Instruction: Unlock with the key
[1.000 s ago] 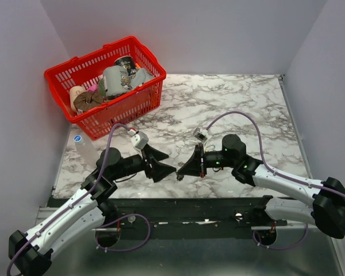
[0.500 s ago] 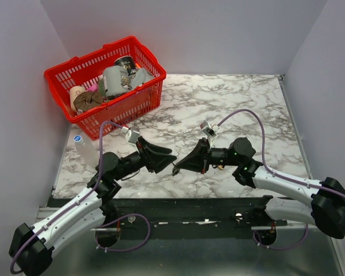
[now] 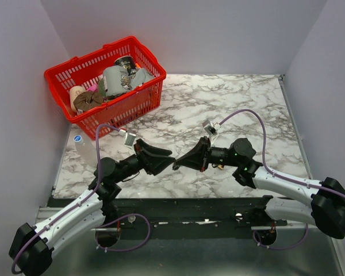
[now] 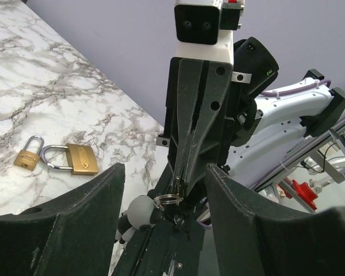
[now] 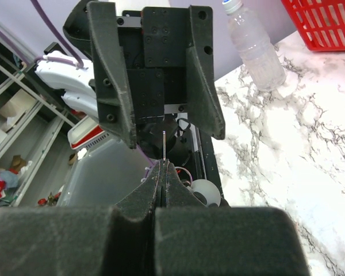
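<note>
Silver key [image 5: 163, 144] blade sticks up from the right gripper [image 5: 163, 165], squeezed tight on it and pointing to 9 o'clock, between the fingers of the left gripper [image 5: 172, 133], spread wide and holding nothing.

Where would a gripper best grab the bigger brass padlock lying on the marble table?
Grip the larger padlock by its brass body, pinching across the two narrow sides, coming straight down. It lies flat on the table, so its broad faces cannot be pinched, and the thin shackle would probably slip.
</note>
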Robot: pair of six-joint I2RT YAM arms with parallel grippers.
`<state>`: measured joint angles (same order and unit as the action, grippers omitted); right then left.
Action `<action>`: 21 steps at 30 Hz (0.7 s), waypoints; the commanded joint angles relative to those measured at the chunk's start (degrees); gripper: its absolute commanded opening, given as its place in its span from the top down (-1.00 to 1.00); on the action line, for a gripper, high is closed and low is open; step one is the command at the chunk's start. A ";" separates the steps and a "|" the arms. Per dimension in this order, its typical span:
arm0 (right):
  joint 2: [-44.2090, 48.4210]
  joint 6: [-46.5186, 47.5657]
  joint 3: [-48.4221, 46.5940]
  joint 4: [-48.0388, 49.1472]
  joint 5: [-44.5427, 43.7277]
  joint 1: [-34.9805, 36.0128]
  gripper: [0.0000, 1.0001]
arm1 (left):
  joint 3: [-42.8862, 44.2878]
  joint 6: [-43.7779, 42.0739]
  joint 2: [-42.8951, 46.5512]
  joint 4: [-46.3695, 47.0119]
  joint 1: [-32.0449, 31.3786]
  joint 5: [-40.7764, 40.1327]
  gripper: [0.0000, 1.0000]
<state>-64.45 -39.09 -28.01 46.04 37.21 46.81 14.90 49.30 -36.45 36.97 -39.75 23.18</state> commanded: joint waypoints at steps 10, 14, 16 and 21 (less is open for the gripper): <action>-0.42 0.07 -0.91 -0.60 -2.58 0.22 0.99 | -0.13 0.54 -1.61 5.04 -0.24 2.48 0.26; -0.42 -0.11 -0.82 -0.69 -2.67 0.22 0.99 | -0.04 0.62 -2.05 5.04 -0.42 2.66 0.35; -0.51 -0.11 -0.82 -0.78 -2.93 0.30 0.99 | -0.04 0.45 -2.05 4.95 -0.51 2.49 0.47; -0.77 -0.02 -1.17 -1.65 -3.02 0.30 0.99 | 0.13 0.01 -2.49 4.43 -0.68 3.01 0.85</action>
<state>-64.62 -39.24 -28.01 44.73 35.64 46.81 14.85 50.43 -38.59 39.55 -39.90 24.67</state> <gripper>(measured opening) 0.012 0.169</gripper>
